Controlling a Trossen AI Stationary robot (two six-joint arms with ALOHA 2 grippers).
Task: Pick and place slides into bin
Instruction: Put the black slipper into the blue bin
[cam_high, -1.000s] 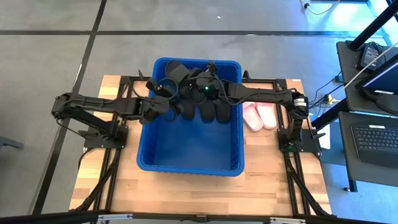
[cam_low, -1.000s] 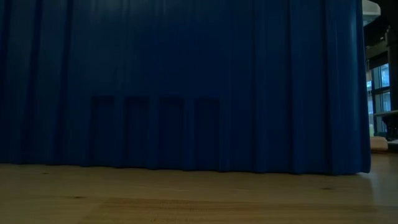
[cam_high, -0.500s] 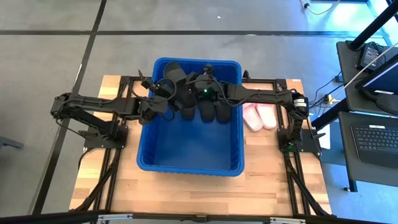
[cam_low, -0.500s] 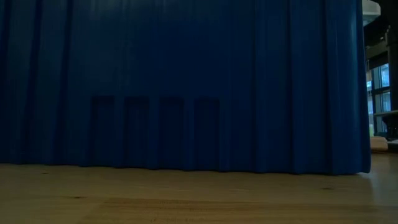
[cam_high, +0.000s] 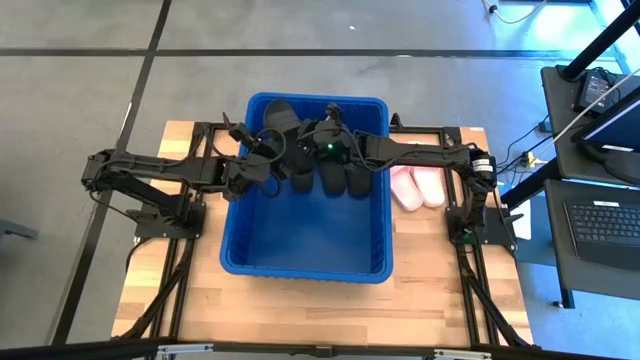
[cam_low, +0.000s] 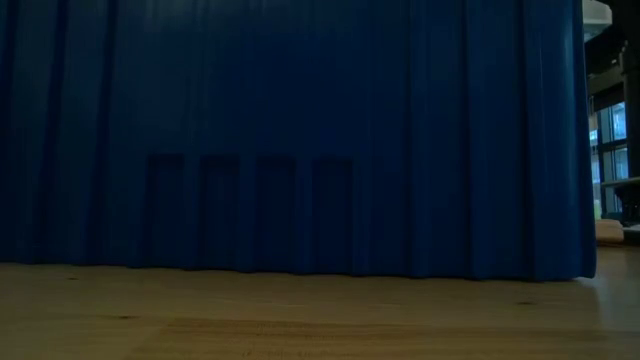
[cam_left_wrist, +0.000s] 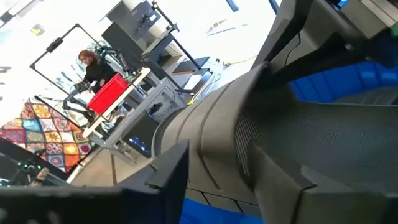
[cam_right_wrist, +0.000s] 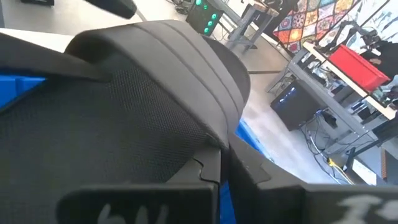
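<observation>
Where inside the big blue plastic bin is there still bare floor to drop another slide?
The large blue plastic bin has bare floor across its near half, bordered by its front and side walls. The far end is crowded: matte black slides lie there, with the left gripper and right gripper above them. Two pale pink slides wait on the wooden table.

The bin (cam_low: 300, 140) wall fills the low view, hiding both arms; black slides (cam_left_wrist: 298, 137) block both wrist views.
</observation>
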